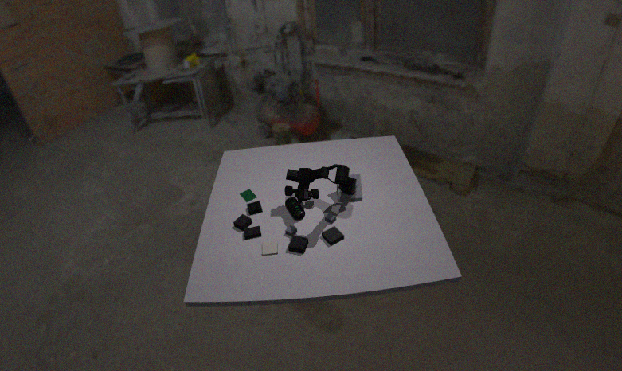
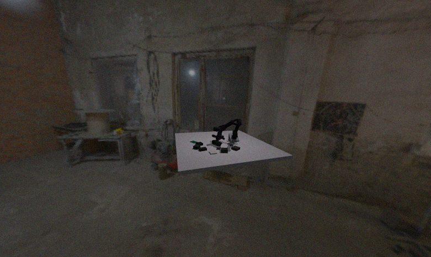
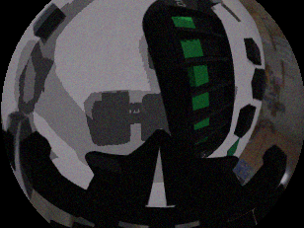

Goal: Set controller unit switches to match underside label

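The dark controller unit lies on the bench, its switch side up. It stands obliquely in the top view. In the wrist view a row of green switch ends shows along its top; which ends are pressed down is hard to tell, and the label is hidden. My gripper is shut and empty, pointing down beside the unit's near end in the wrist view. Whether the fingertips touch the unit cannot be told.
Dark blocks and a green plate lie left of the unit. Two more dark blocks, a cream tile and small grey parts lie in front.
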Tool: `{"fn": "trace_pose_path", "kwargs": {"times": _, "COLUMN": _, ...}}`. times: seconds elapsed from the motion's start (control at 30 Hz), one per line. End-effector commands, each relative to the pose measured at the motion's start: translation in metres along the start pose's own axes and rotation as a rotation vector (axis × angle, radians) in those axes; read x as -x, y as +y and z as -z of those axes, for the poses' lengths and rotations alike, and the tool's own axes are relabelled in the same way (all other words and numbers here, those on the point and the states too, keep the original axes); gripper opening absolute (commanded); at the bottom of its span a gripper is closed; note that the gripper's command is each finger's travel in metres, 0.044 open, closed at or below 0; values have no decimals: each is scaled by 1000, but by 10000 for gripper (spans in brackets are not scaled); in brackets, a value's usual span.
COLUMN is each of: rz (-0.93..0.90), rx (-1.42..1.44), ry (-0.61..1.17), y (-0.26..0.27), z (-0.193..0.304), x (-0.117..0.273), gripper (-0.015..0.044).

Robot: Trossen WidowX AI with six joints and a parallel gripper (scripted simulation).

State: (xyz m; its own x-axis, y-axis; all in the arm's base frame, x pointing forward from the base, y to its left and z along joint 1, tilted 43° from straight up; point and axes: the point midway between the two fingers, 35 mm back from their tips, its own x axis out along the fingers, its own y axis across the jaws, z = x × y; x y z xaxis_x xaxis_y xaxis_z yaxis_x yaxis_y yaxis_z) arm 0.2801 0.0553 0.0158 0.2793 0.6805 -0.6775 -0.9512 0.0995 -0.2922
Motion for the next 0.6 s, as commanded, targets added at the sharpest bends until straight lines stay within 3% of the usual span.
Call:
{"fn": "trace_pose_path", "kwargs": {"times": 0.0, "rz": 2, "rx": 10, "ry": -4, "y": -8, "z": -3, "x": -3, "gripper": 0}}
{"fn": "trace_pose_path", "kwargs": {"times": 0.57, "rz": 2, "rx": 11, "ry": -5, "y": -18, "z": -3, "x": -7, "gripper": 0}}
